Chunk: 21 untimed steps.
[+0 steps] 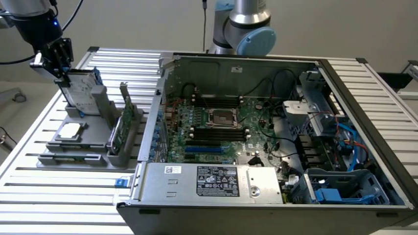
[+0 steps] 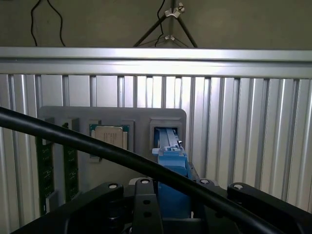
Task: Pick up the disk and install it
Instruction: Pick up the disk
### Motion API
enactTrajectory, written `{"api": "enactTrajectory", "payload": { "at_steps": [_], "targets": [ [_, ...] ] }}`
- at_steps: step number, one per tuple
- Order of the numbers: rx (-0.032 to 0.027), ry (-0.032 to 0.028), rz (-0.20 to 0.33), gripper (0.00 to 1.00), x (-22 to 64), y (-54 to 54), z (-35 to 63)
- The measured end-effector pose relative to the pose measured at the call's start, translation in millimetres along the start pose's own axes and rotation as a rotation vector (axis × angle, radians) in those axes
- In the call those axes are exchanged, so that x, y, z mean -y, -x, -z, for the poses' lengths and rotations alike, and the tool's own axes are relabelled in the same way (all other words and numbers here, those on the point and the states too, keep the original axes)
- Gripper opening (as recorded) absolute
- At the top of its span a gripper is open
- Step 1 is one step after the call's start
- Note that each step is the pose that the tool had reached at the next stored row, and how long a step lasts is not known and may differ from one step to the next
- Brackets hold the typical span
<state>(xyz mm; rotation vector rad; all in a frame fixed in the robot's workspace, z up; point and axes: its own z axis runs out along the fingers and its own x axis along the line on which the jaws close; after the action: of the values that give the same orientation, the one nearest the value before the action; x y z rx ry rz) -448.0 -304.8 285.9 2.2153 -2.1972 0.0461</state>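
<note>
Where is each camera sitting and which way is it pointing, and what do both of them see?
Exterior view: off the arm, raised, looking down across the slatted table at the open computer case; the arm and the end effector, gripping the disk, show.
Wrist view: on the wrist, looking past the end effector's black body and a cable down onto the grey holder.
Shared: the disk, the grey holder and the chip.

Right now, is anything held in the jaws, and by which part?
The disk, clamped between the jaws by its blue-framed upper end.
</note>
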Motion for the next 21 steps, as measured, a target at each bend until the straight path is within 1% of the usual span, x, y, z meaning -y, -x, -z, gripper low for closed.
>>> {"api": "enactTrajectory", "payload": {
  "at_steps": [5,7,9,12,21],
  "targets": [
    [0.0,-0.0001,0.0,0.32,-0.1,0.0,0.5],
    [0.0,0.0,0.0,0.32,0.0,-0.1,2.8],
    [0.0,-0.0001,0.0,0.32,0.0,-0.3,7.8],
    [0.0,-0.0001,0.0,0.32,0.1,-0.7,19.8],
    [0.0,0.0,0.0,0.32,0.4,-1.5,60.7]
  ]
}}
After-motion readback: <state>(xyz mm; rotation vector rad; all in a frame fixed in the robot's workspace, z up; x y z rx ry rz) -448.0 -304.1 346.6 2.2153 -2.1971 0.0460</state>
